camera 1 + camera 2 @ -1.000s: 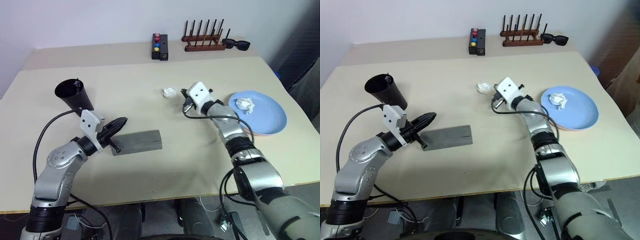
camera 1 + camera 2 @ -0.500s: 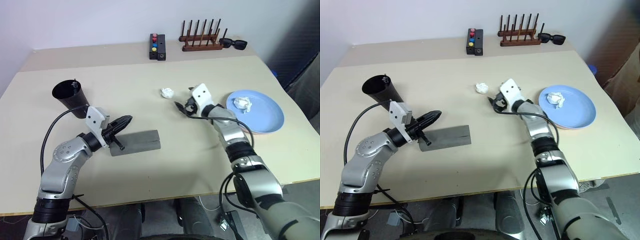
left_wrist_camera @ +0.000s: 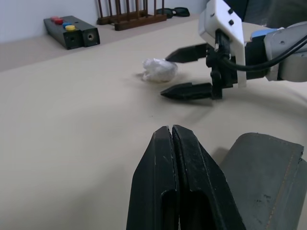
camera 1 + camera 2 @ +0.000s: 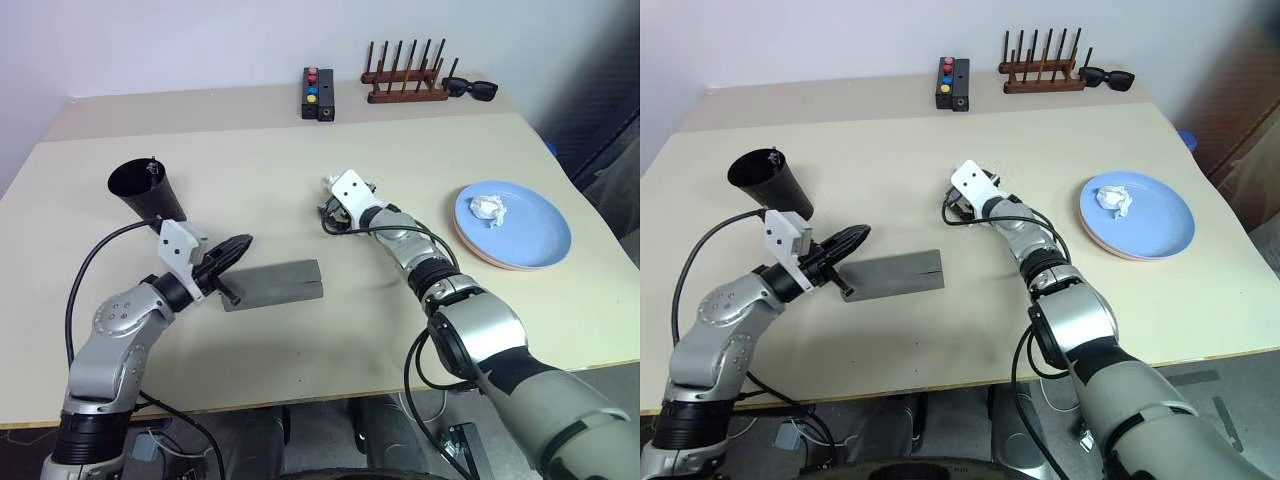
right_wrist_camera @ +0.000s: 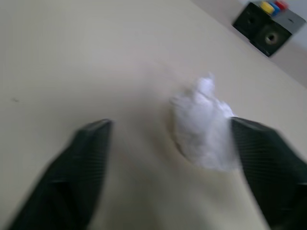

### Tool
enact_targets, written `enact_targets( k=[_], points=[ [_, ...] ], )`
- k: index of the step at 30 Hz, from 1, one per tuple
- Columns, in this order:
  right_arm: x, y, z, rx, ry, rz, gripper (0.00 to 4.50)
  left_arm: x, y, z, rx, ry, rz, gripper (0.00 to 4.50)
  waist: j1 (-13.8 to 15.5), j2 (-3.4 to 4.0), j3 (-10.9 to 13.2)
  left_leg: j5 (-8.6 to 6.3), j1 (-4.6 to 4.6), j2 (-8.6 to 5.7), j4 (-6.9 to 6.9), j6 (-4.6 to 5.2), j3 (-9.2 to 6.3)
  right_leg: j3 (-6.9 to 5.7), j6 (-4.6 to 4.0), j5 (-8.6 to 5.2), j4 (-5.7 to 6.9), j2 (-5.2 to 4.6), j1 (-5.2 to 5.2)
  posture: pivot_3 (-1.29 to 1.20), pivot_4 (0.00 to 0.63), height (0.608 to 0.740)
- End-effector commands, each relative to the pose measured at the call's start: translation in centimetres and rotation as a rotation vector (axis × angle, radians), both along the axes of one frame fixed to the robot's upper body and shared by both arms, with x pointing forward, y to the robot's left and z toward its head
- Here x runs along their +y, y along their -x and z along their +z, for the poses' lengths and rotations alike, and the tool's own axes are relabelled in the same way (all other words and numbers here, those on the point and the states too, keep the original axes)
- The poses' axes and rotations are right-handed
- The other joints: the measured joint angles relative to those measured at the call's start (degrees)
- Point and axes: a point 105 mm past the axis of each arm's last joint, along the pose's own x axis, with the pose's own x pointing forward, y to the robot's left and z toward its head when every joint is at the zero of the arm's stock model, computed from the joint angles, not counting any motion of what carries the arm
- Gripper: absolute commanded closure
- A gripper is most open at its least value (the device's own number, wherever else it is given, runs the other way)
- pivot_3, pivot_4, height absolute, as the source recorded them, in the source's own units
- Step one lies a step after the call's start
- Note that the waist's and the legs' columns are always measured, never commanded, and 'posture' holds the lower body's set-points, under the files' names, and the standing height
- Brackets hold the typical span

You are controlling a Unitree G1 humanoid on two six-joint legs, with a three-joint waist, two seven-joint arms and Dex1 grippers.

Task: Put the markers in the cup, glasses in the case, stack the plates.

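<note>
Left eye view, near to far: left gripper (image 4: 243,243) hovers low over the beige table (image 4: 250,340), black fingers pressed shut with nothing between them, tip just beside the near-left end of the grey rectangular hinged case (image 4: 275,284). Case lies flat and closed, near the table's middle-left. Behind the left arm stands the tall black tapered plastic cup (image 4: 145,192), upright, something thin poking above its rim; cannot tell which marker it is.

Right gripper (image 3: 184,72) sits further in, at mid-table, low to the surface, jaws spread apart. Small crumpled white paper wad (image 3: 159,70) lies on the table at the fingertips; one finger (image 3: 187,52) tip touches or nearly touches it, cannot tell which. Right wrist view has the wad between the two fingers, nearer one of them, not pinched.

Right side of the table: round light blue plate (image 4: 530,236) stacked on a salmon pink plate (image 4: 470,246), pink edge peeking out underneath. Second crumpled white paper ball (image 4: 488,207) rests on the blue plate.

Far edge: small black box with coloured buttons (image 4: 318,94), brown wooden peg rack (image 4: 405,78), black sunglasses (image 4: 470,89) just beside the rack. Wire-rimmed glasses not made out.
</note>
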Motion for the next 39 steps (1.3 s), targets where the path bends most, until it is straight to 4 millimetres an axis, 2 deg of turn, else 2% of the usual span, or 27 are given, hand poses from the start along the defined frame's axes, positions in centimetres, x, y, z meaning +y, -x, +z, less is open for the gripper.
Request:
enact_targets(
  k=[1, 5, 11, 14, 17, 22, 25, 28, 31, 38, 39],
  points=[
    [-0.1, -0.4, 1.4, -0.051, -0.002, -0.018, 2.27, 0.3, 0.4, 1.1, -0.047, -0.007, 0.014, 4.5, 0.0, 0.0, 0.0, 0.0, 0.0, 0.0, 0.0, 0.0, 0.0, 0.0, 0.0, 0.0, 0.0, 0.0, 0.0, 0.0, 0.15, 0.739],
    [-0.5, -0.5, 1.4, -0.065, -0.005, -0.038, 4.32, 0.3, 0.5, 1.1, -0.046, -0.007, 0.015, 4.5, -0.1, 0.0, 0.0, 0.0, 0.01, 0.0, -0.01, 0.0, 0.0, 0.0, 0.0, 0.0, 0.01, 0.01, 0.0, 0.0, 0.15, 0.739],
    [-1.2, -0.5, 2.1, -0.122, -0.007, -0.043, 4.42, 0.1, 0.5, 1.2, -0.046, -0.006, 0.007, 4.5, -0.1, 0.0, 0.0, 0.0, 0.01, 0.0, -0.01, 0.0, 0.0, 0.0, 0.01, 0.0, 0.01, 0.01, 0.0, 0.0, 0.15, 0.739],
    [-2.7, -0.4, 3.3, -0.191, -0.007, -0.027, 4.42, 0.0, 0.6, 1.2, -0.044, -0.003, 0.004, 4.5, 0.1, 0.0, 0.0, 0.0, 0.0, 0.0, -0.01, 0.0, 0.0, 0.0, 0.01, 0.0, 0.0, 0.0, 0.0, 0.0, 0.15, 0.739],
    [-6.2, -0.2, 5.4, -0.27, -0.023, -0.062, 4.42, -0.1, 0.8, 1.1, -0.04, 0.0, 0.0, 4.5, 0.2, 0.0, 0.0, 0.0, -0.03, -0.01, 0.01, 0.0, 0.0, 0.0, 0.01, 0.0, -0.02, -0.01, 0.0, 0.0, 0.15, 0.739],
    [-15.1, 2.5, 8.3, -0.352, 0.021, -0.233, 4.42, -0.9, 0.7, 0.9, -0.025, 0.012, -0.041, 4.5, 1.4, 0.01, 0.0, 0.0, -0.05, -0.01, 0.0, 0.0, 0.0, 0.0, 0.03, -0.02, -0.04, -0.02, 0.0, 0.0, 0.15, 0.739],
    [-19.7, 4.6, 8.1, -0.319, 0.075, -0.359, 4.42, -1.7, 0.2, 0.7, -0.018, 0.019, -0.079, 4.5, 1.5, 0.01, 0.0, 0.0, -0.05, -0.01, 0.03, 0.0, 0.01, 0.0, -0.06, -0.07, -0.02, -0.02, 0.0, 0.0, 0.15, 0.739],
    [-21.8, 5.9, 7.2, -0.264, 0.083, -0.43, 4.42, -2.3, -0.2, 0.7, -0.016, 0.022, -0.105, 4.5, 1.2, 0.02, 0.0, 0.0, 0.02, -0.01, 0.06, 0.01, 0.08, 0.04, -0.17, -0.12, -0.03, -0.01, 0.06, 0.0, 0.15, 0.739],
    [-23.5, 7.4, 5.7, -0.197, 0.07, -0.477, 3.57, -3.0, -0.8, 0.7, -0.018, 0.022, -0.14, 4.5, 1.4, 0.04, 0.0, 0.0, 0.06, 0.02, 0.05, 0.01, 0.13, 0.08, -0.19, -0.11, 0.02, 0.01, 0.06, 0.0, 0.15, 0.739],
    [-22.8, 7.6, 6.3, -0.231, 0.072, -0.48, 0.05, -2.3, -1.4, 1.0, -0.035, 0.012, -0.123, 4.5, 1.4, 0.04, 0.0, 0.0, 0.03, 0.01, 0.08, 0.01, 0.16, 0.09, -0.17, -0.11, -0.02, -0.01, 0.06, 0.0, 0.15, 0.739],
    [-22.1, 7.4, 6.6, -0.244, 0.062, -0.451, 0.05, -1.6, -1.3, 1.0, -0.039, 0.008, -0.095, 4.5, 1.4, 0.03, 0.0, 0.0, 0.03, 0.01, 0.08, 0.01, 0.16, 0.1, -0.17, -0.11, -0.02, -0.01, 0.06, 0.0, 0.15, 0.739]
  ],
)
